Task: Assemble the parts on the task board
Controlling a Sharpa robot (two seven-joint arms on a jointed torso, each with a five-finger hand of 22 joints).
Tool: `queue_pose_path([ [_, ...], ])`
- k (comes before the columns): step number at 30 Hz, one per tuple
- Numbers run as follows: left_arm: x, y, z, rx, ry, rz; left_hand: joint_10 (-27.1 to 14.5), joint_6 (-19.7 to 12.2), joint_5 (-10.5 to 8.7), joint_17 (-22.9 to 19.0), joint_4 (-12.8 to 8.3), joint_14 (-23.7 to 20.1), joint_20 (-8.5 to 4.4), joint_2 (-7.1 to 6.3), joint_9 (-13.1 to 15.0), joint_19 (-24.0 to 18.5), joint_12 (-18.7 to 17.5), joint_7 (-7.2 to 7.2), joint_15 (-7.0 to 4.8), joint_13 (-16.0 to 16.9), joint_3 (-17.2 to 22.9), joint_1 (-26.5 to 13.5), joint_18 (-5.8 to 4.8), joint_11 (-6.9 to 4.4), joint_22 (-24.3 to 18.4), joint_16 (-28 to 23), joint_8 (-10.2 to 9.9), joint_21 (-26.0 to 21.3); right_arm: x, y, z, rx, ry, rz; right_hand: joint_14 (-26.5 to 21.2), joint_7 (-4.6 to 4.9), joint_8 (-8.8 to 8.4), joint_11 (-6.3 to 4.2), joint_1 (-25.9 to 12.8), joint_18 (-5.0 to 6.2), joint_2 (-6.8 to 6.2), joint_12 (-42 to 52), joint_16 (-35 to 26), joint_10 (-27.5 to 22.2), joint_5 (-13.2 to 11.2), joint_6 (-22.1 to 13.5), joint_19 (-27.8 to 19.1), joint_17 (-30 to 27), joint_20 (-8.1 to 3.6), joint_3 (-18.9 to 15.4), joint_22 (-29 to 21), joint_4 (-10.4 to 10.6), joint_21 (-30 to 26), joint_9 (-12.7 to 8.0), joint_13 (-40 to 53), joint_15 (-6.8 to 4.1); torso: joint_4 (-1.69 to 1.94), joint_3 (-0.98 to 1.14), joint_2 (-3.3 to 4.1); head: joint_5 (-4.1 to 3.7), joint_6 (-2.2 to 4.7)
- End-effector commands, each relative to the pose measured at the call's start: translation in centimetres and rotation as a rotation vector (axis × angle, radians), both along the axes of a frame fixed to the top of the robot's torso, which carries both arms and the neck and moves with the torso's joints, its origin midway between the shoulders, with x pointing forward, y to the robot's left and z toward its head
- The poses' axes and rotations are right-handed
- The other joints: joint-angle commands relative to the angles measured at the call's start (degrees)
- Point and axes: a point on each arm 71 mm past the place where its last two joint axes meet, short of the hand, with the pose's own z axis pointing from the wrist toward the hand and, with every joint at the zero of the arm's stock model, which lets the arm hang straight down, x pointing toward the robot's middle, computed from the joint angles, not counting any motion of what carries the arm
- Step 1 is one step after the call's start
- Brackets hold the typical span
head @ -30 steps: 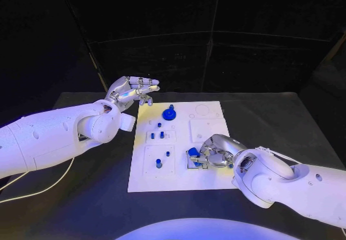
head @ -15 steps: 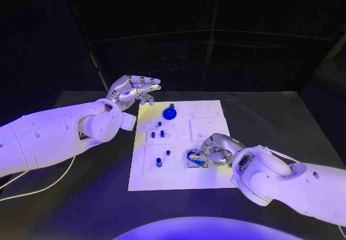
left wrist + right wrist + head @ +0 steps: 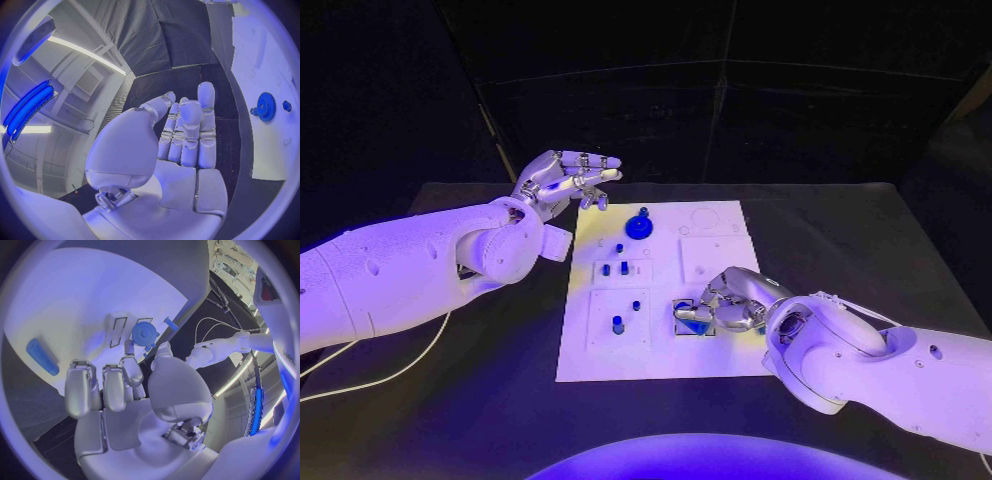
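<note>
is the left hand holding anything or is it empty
Empty. The left hand hovers beyond the task board's far left corner; the left wrist view shows its fingers extended with nothing between them.

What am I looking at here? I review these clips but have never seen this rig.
A robot with two white arms and silver hands works at a black table. The square picture looks down from its head; the round pictures come from cameras behind each wrist. The white task board carries small blue parts, among them a blue gear. The left hand hovers beyond the board's far corner, holding nothing. The right hand pinches a round blue part low over the board.
</note>
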Motion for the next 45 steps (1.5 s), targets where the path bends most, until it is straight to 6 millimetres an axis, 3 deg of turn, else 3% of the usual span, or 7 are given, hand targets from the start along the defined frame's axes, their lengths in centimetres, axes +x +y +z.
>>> queue_pose_path([
  [1,0.00,-0.06,0.15,-0.010,-0.007,-0.010,-0.3,-0.2,-0.26,0.0,0.0,0.2,0.17,0.27,0.0,0.2,0.4,0.03,0.27,0.0,-0.4,0.0,0.77,0.08,-0.1,0.3,0.2,-0.2,-0.30,-0.02,0.38,-0.010,-0.022,0.019,3.6,0.24,-0.18,0.11,-0.9,-0.54,0.20,0.0,-0.3,0.3,0.2,0.2,0.7,2.2,-0.40,0.0,1.1,0.1,0.1,0.1,0.2,-0.23,-0.07,-0.01,0.01,0.12,0.03],
  [5,0.01,-0.06,0.14,-0.010,-0.007,-0.010,-0.3,-0.2,-0.26,0.0,0.0,0.2,0.17,0.27,0.0,0.2,0.4,0.03,0.27,0.0,-0.4,0.0,0.77,0.08,-0.1,0.3,0.2,-0.2,-0.61,-0.26,0.57,-0.019,-0.023,0.027,3.6,0.18,-0.14,0.06,-1.5,-0.55,0.50,0.1,-0.3,0.5,0.8,0.4,0.7,2.2,-0.43,0.2,1.2,0.0,0.1,0.2,0.4,-0.27,-0.15,-0.02,-0.03,0.08,0.08],
  [14,0.06,-0.08,0.12,-0.009,-0.006,-0.010,-0.3,-0.2,-0.26,0.0,0.0,0.2,0.17,0.27,0.0,0.2,0.4,0.03,0.27,0.0,-0.4,0.0,0.77,0.08,-0.1,0.3,0.2,-0.2,-0.79,-0.55,0.54,-0.040,-0.013,0.042,3.6,0.10,-0.25,-0.01,-0.1,-0.58,0.73,0.2,-0.4,0.7,3.1,0.5,0.8,2.2,-0.50,0.8,1.4,-0.2,0.2,0.4,0.7,-0.34,0.11,-0.03,0.01,-0.10,0.17],
  [18,0.06,-0.07,0.11,-0.009,-0.006,-0.009,-0.3,-0.2,-0.26,0.0,0.0,0.2,0.17,0.27,0.0,0.2,0.4,0.03,0.27,0.0,-0.4,0.0,0.77,0.08,-0.1,0.3,0.2,-0.2,-0.72,-0.59,0.43,-0.050,-0.008,0.046,3.6,0.07,-0.39,-0.05,3.0,-0.59,1.05,0.1,-0.4,0.8,5.2,0.6,0.8,2.2,-0.54,1.3,1.4,-0.7,0.2,0.6,0.9,-0.37,0.09,-0.03,0.06,-0.05,0.18],
  [23,0.06,-0.07,0.11,-0.009,-0.005,-0.009,-0.3,-0.2,-0.25,-0.1,0.0,0.2,0.17,0.30,0.0,0.2,0.4,0.04,0.28,0.0,-0.4,0.0,0.77,0.09,-0.1,0.2,0.2,-0.2,-0.55,-0.50,0.29,-0.063,-0.010,0.048,3.6,0.00,-0.46,-0.16,9.5,-0.58,1.71,0.1,-0.4,1.0,7.5,0.9,0.8,2.3,-0.61,2.7,1.4,-3.5,0.1,0.8,1.2,-0.46,0.04,-0.03,0.10,0.02,0.18],
  [34,0.03,-0.07,0.11,-0.009,-0.005,-0.010,-0.3,-0.2,-0.24,-0.1,0.0,0.2,0.17,0.32,0.0,0.2,0.4,0.05,0.28,0.0,-0.5,0.0,0.77,0.10,-0.1,0.2,0.1,-0.2,0.02,-0.08,-0.12,-0.083,-0.011,0.048,3.6,-0.15,-0.29,-0.28,12.0,-0.61,2.58,0.6,-0.4,1.5,7.7,1.5,0.8,2.3,-0.68,3.1,1.6,-4.5,0.2,1.1,1.9,-0.53,0.02,-0.03,0.06,0.06,-0.01],
  [45,-0.01,0.02,0.11,-0.009,-0.003,-0.009,-0.3,-0.2,-0.24,-0.1,0.0,0.2,0.17,0.32,0.0,0.2,0.4,0.05,0.28,0.0,-0.5,0.0,0.77,0.10,-0.1,0.2,0.1,-0.2,0.00,-0.20,-0.10,-0.081,-0.016,0.062,3.6,-0.23,-0.28,-0.39,14.7,-0.56,1.03,0.5,-0.4,1.5,9.5,1.6,0.7,2.3,-0.79,2.3,1.3,-6.4,0.0,1.3,2.1,-0.65,-0.06,-0.03,0.04,0.01,-0.04],
])
